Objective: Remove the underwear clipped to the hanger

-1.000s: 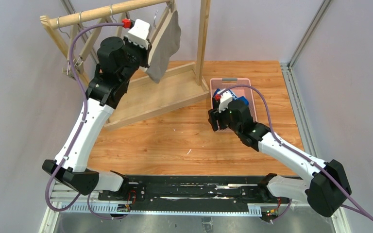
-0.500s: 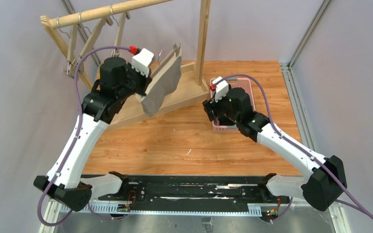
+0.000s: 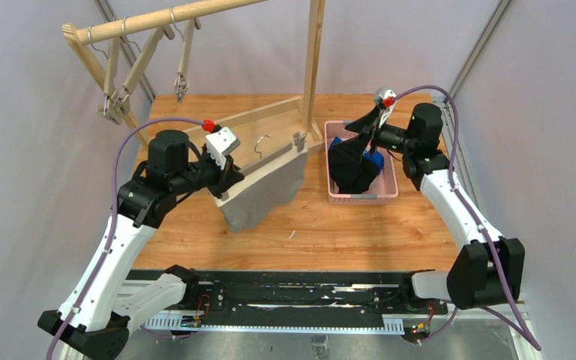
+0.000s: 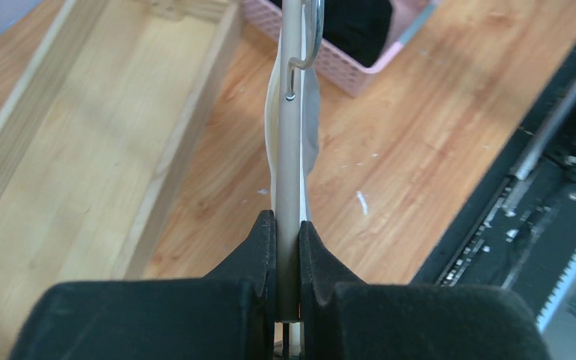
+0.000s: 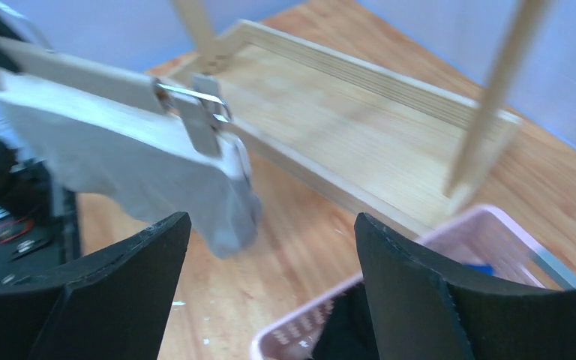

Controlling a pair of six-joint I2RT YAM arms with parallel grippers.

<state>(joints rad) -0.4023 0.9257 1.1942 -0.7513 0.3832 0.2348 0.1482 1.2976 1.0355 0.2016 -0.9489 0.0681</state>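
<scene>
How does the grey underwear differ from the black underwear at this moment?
The grey underwear hangs spread out, clipped to the hanger that the left gripper clamps. The black underwear lies bunched in the pink basket.
The grey underwear is pale; the black underwear is dark.
The grey underwear is not yet unclipped; the black underwear shows no clip on it.
Both are small soft cloth garments.

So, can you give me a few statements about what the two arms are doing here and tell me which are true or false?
1. The left hand grips the hanger. True.
2. The pink basket holds a black garment and a blue garment. True.
3. Every garment is in that basket. False: the grey underwear hangs clipped to the hanger.
4. The right hand is squeezing cloth. False: it is open, with nothing between its fingers.
</scene>
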